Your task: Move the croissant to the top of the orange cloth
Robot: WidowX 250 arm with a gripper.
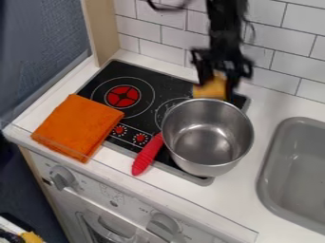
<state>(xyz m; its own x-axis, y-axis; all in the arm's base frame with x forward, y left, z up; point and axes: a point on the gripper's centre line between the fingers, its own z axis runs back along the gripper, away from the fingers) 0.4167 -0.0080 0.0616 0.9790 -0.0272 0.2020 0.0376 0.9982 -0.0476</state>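
The black gripper (217,88) hangs at the upper right of the stove, behind the pot. It is open, its two fingers standing apart at a yellow-orange piece (211,90) that looks like the croissant. That piece is partly covered by the gripper, and its lower edge meets the pot's rim in the view; whether the fingers touch it, I cannot tell. Folded flat, the orange cloth (79,126) lies at the left, over the stove's front left corner and the white counter.
A steel pot (208,137) stands on the right of the black stove (108,76), its red handle (148,154) pointing to the front left. At the right is a grey sink (293,171). White tiles (158,54) rise behind the counter.
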